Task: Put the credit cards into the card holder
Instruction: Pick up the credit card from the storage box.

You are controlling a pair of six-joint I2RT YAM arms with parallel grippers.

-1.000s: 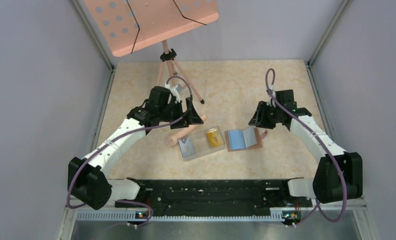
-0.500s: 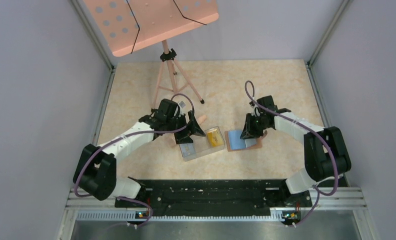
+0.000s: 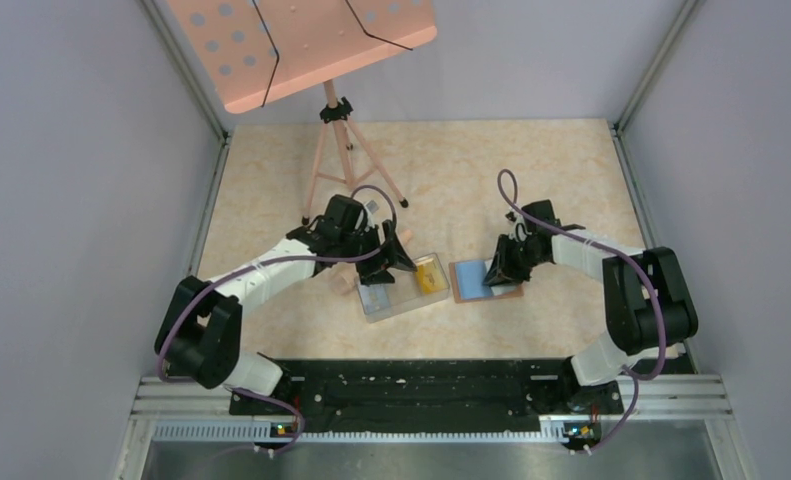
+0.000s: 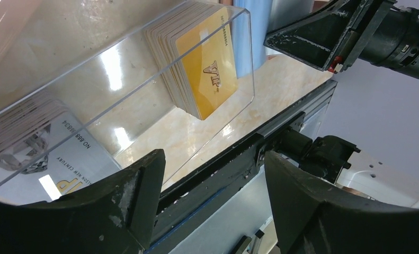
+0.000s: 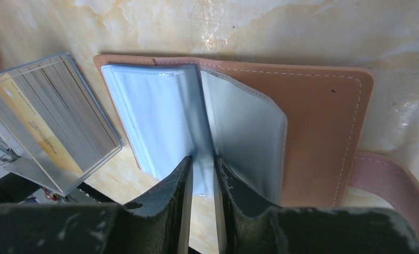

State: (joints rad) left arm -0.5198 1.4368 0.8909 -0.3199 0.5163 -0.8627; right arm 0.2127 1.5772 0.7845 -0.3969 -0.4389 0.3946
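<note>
A clear plastic box (image 3: 403,287) holds a yellow-orange stack of credit cards (image 3: 430,276) and a pale grey-blue stack (image 3: 373,296). My left gripper (image 3: 396,256) is open and empty, low over the box's far edge. In the left wrist view (image 4: 212,180) it hangs above the yellow stack (image 4: 210,63) and the grey cards (image 4: 64,159). The brown card holder (image 3: 483,279) lies open to the right of the box. My right gripper (image 3: 498,271) is down on it. In the right wrist view (image 5: 202,174) its fingers stand slightly apart over a pale blue sleeve (image 5: 199,121) of the holder (image 5: 318,121).
A pink music stand (image 3: 301,45) on a tripod (image 3: 346,150) stands at the back left. A peach cylinder (image 3: 346,281) lies left of the box. The holder's pink strap (image 5: 387,180) trails to its right. A black rail (image 3: 411,385) runs along the near edge.
My left gripper came down over the clear box. My right gripper moved in from the right, down onto the open card holder, and nearly closed over a sleeve.
</note>
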